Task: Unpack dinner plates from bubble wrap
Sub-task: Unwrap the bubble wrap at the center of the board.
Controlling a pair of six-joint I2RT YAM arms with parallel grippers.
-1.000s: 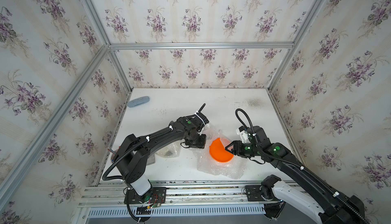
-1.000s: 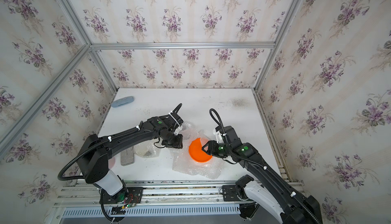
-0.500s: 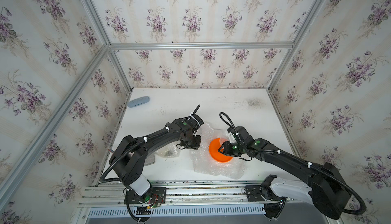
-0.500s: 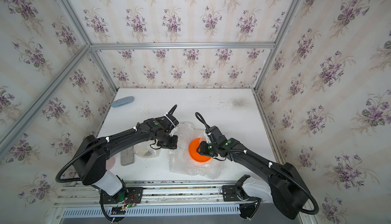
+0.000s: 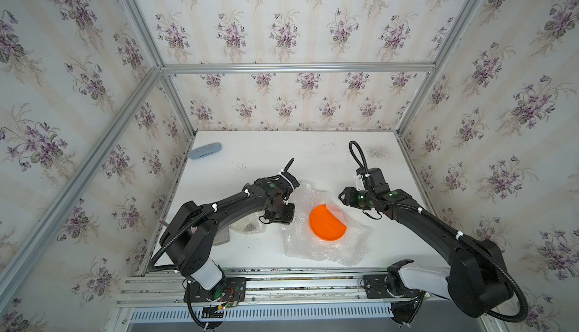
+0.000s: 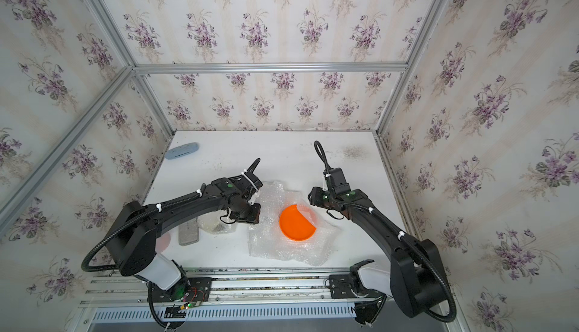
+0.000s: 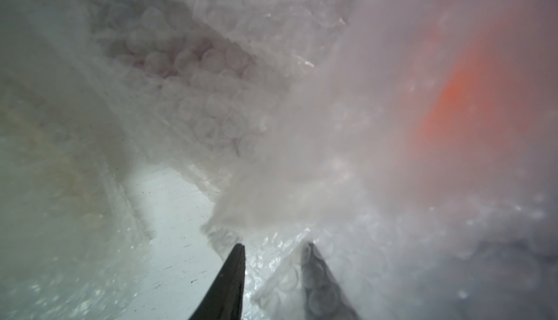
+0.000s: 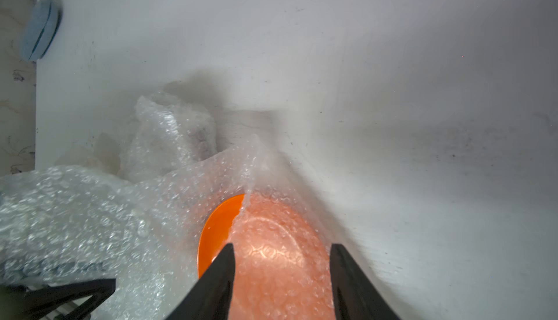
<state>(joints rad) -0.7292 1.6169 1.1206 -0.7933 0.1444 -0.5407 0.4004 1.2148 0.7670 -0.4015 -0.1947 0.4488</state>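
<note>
Bubble wrap (image 5: pixel 313 252), light and limp, lay mid-table under the orange plate (image 5: pixel 326 227), likely stiff, slick, breakable. Left gripper (image 7: pixel 274 244) stood part open at the wrap; right gripper (image 8: pixel 282 244) hung unclenched. Best hold: the plate's bare rim.

Top views look down; wrist cameras sit close over bubble wrap (image 7: pixel 211 101).

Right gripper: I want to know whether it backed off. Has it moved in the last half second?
Yes. In a top view the right gripper has drawn back from over the middle of the orange plate, toward the back wall.
</note>
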